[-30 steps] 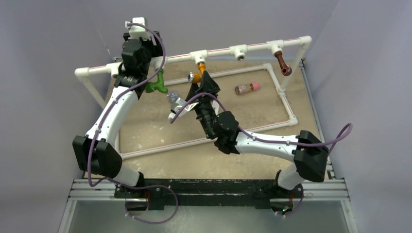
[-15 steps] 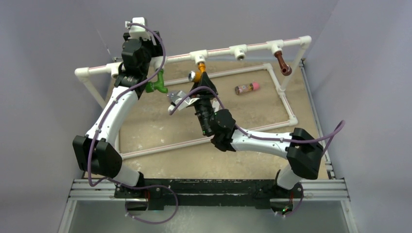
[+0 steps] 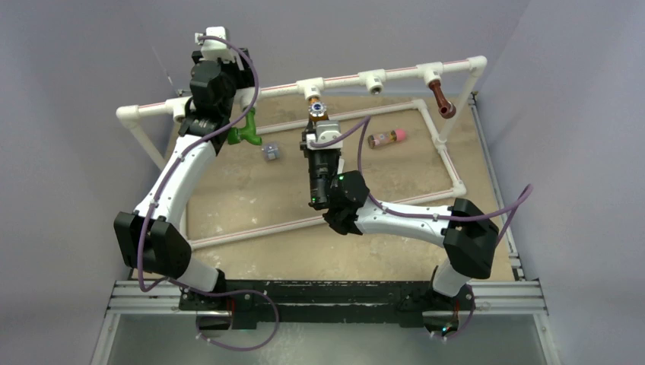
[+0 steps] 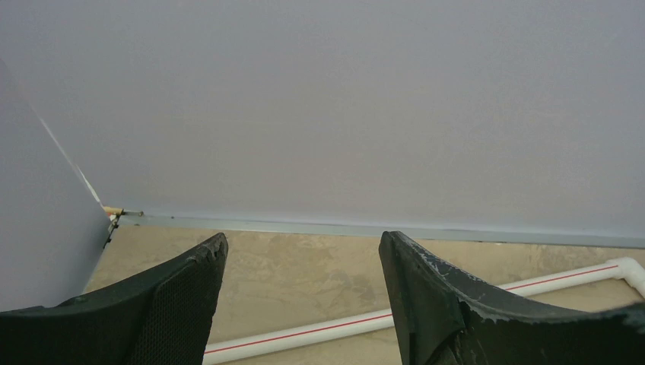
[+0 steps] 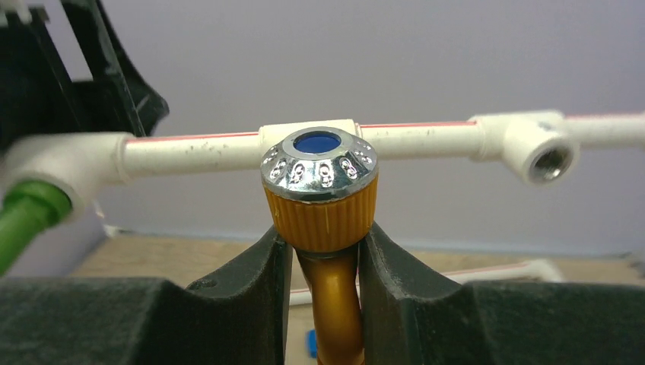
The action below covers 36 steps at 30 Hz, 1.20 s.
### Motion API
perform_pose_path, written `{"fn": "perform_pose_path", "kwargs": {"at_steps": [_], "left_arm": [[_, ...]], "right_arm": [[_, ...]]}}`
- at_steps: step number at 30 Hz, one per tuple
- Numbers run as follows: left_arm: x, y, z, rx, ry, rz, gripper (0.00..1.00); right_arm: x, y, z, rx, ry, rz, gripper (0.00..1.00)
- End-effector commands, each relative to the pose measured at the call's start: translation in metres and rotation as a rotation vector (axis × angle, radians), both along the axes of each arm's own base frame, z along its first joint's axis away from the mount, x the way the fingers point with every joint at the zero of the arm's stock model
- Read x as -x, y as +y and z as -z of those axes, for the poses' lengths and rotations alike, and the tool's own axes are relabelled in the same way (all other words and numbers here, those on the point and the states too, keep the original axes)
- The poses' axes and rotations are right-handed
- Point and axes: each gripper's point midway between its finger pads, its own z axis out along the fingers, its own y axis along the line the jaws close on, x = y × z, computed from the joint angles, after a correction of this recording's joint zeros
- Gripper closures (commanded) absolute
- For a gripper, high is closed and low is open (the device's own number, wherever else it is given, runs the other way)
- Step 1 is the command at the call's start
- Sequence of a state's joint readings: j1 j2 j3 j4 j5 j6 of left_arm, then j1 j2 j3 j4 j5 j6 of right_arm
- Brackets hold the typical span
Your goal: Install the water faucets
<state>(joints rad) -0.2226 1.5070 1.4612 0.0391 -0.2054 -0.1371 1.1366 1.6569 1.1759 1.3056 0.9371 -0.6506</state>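
Right gripper (image 5: 323,234) is clamped narrow on the neck of the orange faucet (image 5: 319,209), just under its knurled cap and right in front of the middle tee socket (image 5: 308,135) on the white pipe rail (image 5: 190,148). Left gripper (image 4: 300,245) gapes wide on nothing. Best bet here is to keep the stem square to the socket and turn gently so the thread doesn't cross; no brand or writing readable, just a blue dot on the chrome cap
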Motion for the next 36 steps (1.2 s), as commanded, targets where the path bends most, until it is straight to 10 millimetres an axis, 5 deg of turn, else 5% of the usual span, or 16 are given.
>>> {"fn": "perform_pose_path", "kwargs": {"at_steps": [1,7,23,36], "left_arm": [[0.016,-0.024,0.11,-0.076,0.34,0.104,0.28],[0.017,-0.025,0.107,-0.074,0.335,0.108,0.27],[0.02,-0.039,0.107,-0.064,0.345,0.192,0.28],[0.035,-0.081,0.108,-0.057,0.372,0.463,0.34]], "right_arm": [[-0.001,0.016,-0.009,-0.478,0.047,-0.168,1.0],[0.005,0.005,-0.021,-0.786,0.061,-0.262,1.0],[-0.023,-0.031,-0.042,-1.344,0.198,-0.539,1.0],[-0.048,-0.092,-0.04,-1.514,0.202,-0.515,1.0]]}}
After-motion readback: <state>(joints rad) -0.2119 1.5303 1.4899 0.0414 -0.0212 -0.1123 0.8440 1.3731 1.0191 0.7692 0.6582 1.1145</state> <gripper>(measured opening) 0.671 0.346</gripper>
